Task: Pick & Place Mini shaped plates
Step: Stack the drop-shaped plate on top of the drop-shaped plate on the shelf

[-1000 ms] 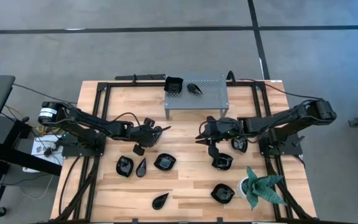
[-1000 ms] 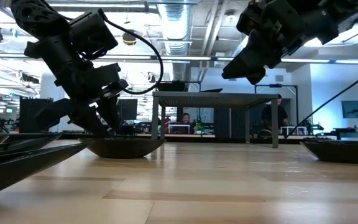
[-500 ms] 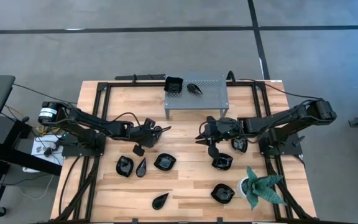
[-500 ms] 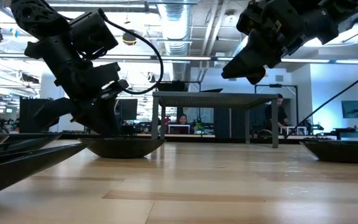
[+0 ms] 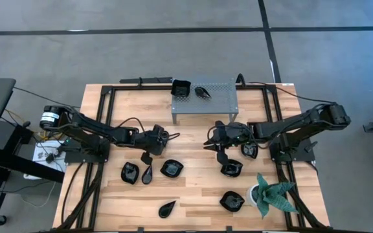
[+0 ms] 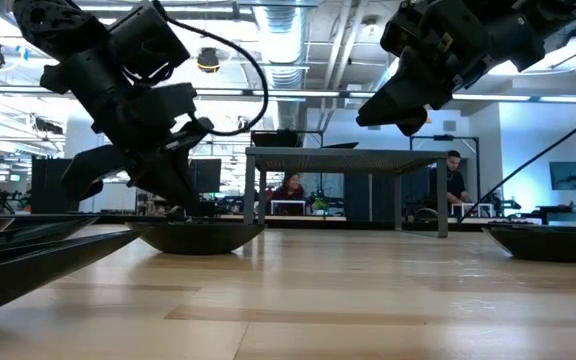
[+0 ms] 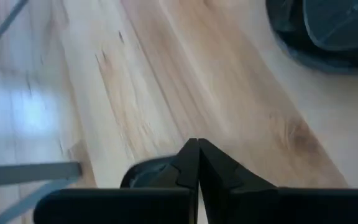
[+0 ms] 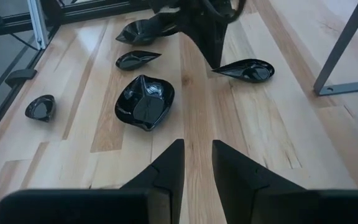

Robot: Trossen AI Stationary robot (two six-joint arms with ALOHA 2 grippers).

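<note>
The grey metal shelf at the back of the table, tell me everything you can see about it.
The shelf is a small grey stand with a perforated sheet-metal top on thin legs. It stands upright on the far side of the wooden table, near the middle. Two glossy black plates rest on its top: a square one at its left corner and a pointed, leaf-shaped one beside it. The rest of the top is bare.
</note>
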